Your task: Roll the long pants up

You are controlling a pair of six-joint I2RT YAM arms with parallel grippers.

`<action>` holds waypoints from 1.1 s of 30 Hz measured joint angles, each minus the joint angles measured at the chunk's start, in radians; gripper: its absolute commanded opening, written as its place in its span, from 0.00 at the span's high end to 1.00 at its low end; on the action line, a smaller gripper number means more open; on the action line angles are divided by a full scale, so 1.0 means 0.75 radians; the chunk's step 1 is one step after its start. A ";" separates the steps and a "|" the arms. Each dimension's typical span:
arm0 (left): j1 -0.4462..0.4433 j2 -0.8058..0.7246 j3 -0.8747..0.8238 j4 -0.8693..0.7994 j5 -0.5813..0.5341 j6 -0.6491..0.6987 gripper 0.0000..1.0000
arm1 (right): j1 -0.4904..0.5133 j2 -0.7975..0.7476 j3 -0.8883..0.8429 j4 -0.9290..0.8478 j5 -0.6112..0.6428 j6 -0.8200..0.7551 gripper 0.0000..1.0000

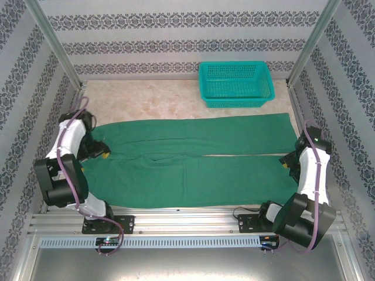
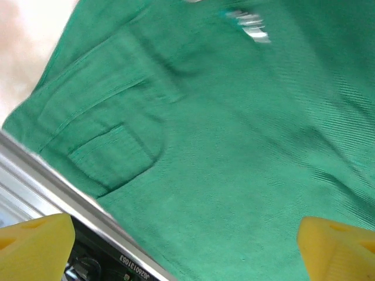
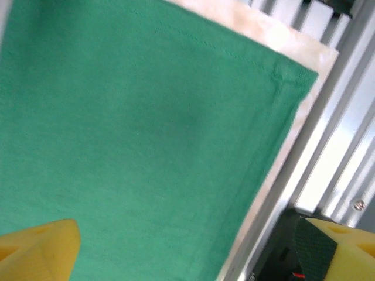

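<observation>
The long pants (image 1: 193, 157) lie flat across the table, dark green, with the waist at the left and both legs running to the right. My left gripper (image 1: 101, 151) hovers over the waist end, open; in the left wrist view its yellow fingertips (image 2: 35, 246) straddle the cloth beside a front pocket (image 2: 111, 152). My right gripper (image 1: 285, 161) is at the leg ends, also open. In the right wrist view the hem corner (image 3: 290, 79) of a leg lies ahead of the yellow fingertips (image 3: 38, 249), with nothing between them but flat cloth.
A teal mesh basket (image 1: 236, 84) stands at the back right, beyond the pants. The aluminium rail (image 1: 176, 219) runs along the near edge, close under both grippers. Patterned walls and metal posts (image 1: 55, 52) enclose the table.
</observation>
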 measured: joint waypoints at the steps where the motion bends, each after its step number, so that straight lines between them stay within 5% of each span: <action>1: 0.070 -0.018 -0.053 -0.001 0.024 -0.001 0.03 | -0.001 0.000 -0.009 -0.008 -0.010 0.004 0.07; 11: 0.123 -0.166 -0.250 0.025 0.243 0.036 0.03 | 0.065 -0.108 -0.237 0.004 -0.157 0.079 0.08; 22: 0.087 -0.188 -0.243 0.047 0.247 0.028 0.04 | 0.081 -0.171 -0.287 0.067 -0.186 0.081 0.08; 33: 0.082 0.012 0.010 0.291 0.162 -0.073 0.07 | 0.102 0.228 0.101 0.271 -0.128 0.007 0.07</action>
